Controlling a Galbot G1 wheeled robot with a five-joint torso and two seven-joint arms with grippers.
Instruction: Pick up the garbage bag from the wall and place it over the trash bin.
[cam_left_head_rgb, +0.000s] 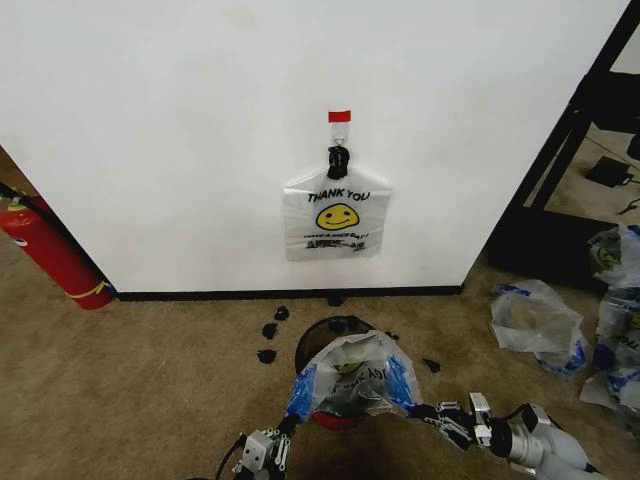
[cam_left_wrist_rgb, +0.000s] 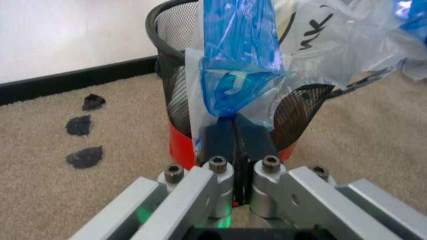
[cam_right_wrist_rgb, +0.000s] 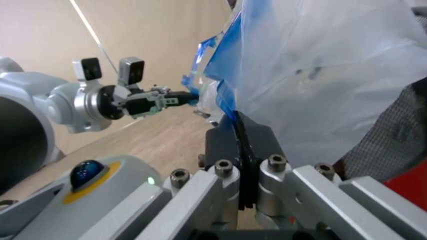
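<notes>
In the head view, the garbage bag (cam_left_head_rgb: 352, 376) is draped over the near side of the trash bin (cam_left_head_rgb: 330, 335), just in front of the wall (cam_left_head_rgb: 200, 130); the bin's far black rim shows above the plastic and a sliver of red base below, the rest is covered. The left gripper (cam_left_head_rgb: 292, 424) meets the bag's blue left handle, and the right gripper (cam_left_head_rgb: 412, 408) meets the blue right handle; both arms are cut off by the lower edge. A white THANK YOU bundle (cam_left_head_rgb: 336, 224) hangs on the wall under a red tape strip (cam_left_head_rgb: 339, 116). A fire extinguisher (cam_left_head_rgb: 50, 252) leans at the far left, partly cropped.

In the left wrist view, the left gripper (cam_left_wrist_rgb: 235, 131) has its dark fingers (cam_left_wrist_rgb: 217, 140) pressed together on the blue handle tip, which rises bunched above them. The bin's mesh wall (cam_left_wrist_rgb: 175, 102) and red base stand close behind; the bag's print is only partly legible.

In the right wrist view, the right gripper (cam_right_wrist_rgb: 238, 131) is likewise pinched tight on blue-edged plastic. The bag (cam_right_wrist_rgb: 327, 75) hides most of the bin (cam_right_wrist_rgb: 393, 145). The left gripper (cam_right_wrist_rgb: 189, 96) appears farther off, touching the bag's other handle.
</notes>
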